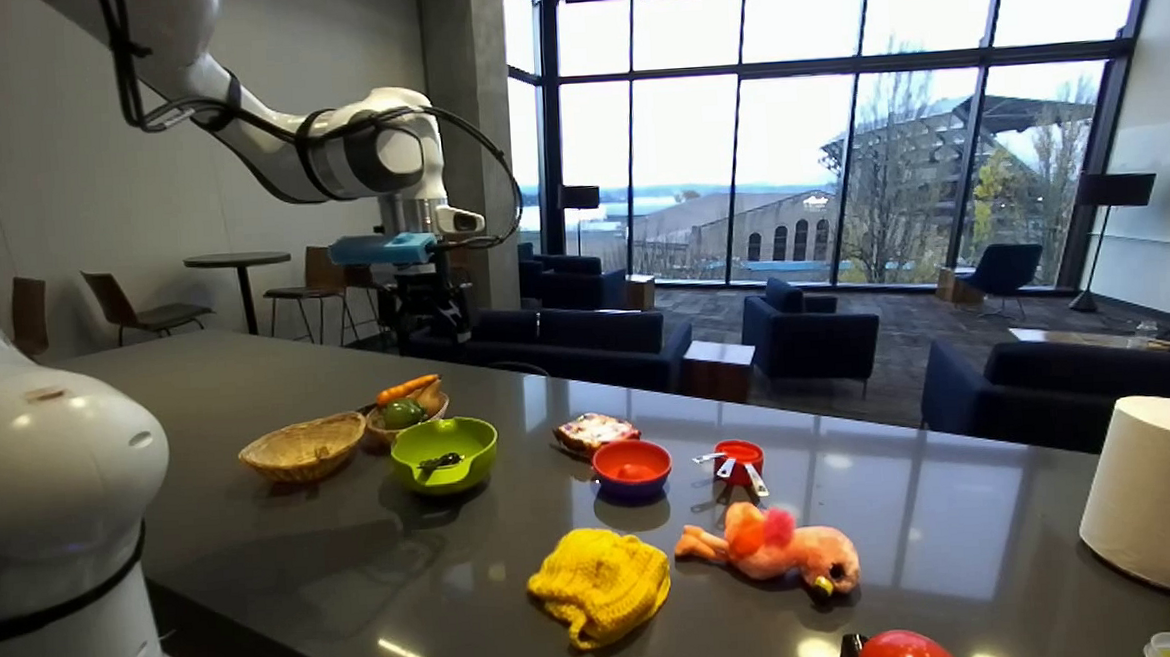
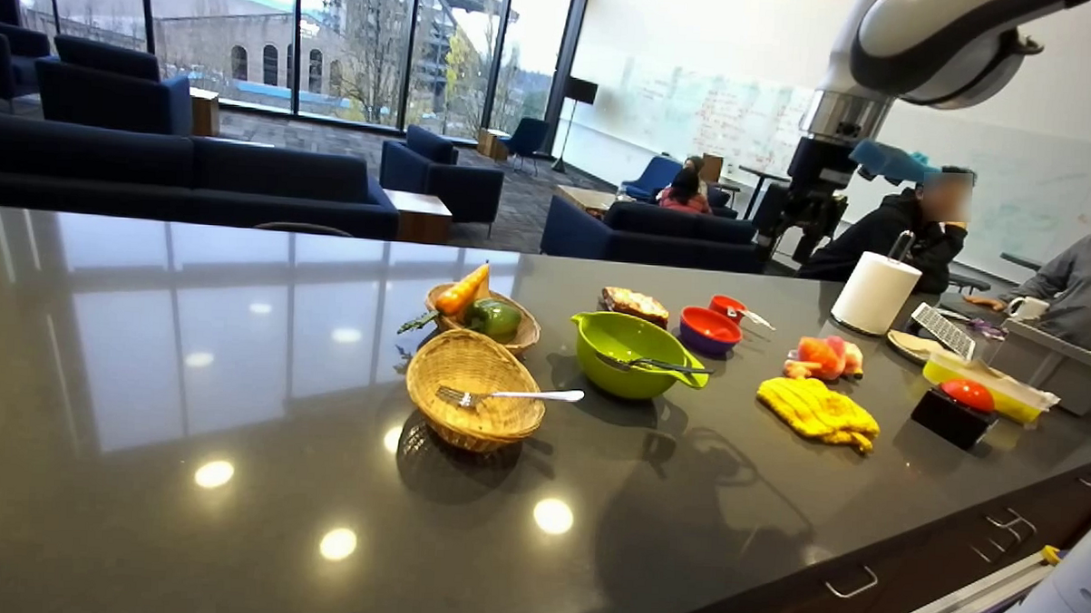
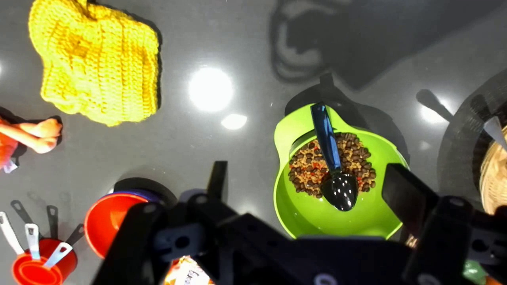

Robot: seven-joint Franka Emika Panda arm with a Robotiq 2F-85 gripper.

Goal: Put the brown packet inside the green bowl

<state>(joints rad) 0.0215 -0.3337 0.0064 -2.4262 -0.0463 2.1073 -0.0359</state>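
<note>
1. The black two-fingered gripper [image 3: 307,174] hangs well above the glossy grey counter [image 2: 138,546], jaws wide apart and holding nothing. In the wrist view the smooth lime-green bowl [image 3: 313,219] shows beneath it, so descending straight would likely strike the rim.
2. The shiny black spoon [image 3: 331,152] in that bowl reaches over the rim at eleven o'clock in the wrist view; anything dropped on it could flip it out.
3. Brown beans and tan bits [image 3: 313,170] cover part of the bowl's floor; a high release might scatter them.
4. The orange-brown, white-labelled packet [image 1: 595,432], which I take as the task's, lies on the counter outside the bowl, at eight o'clock from it in the wrist view. It is partly hidden there, so a badly aimed grasp could pinch only a corner and let it slip.
5. The small round red-and-purple bowl [image 1: 632,466] stands just beside the packet; a wide-jawed approach could shove it.
6. Farther out, the red measuring cups with silvery handles [image 1: 744,452] could snag a sideways swing.
</note>
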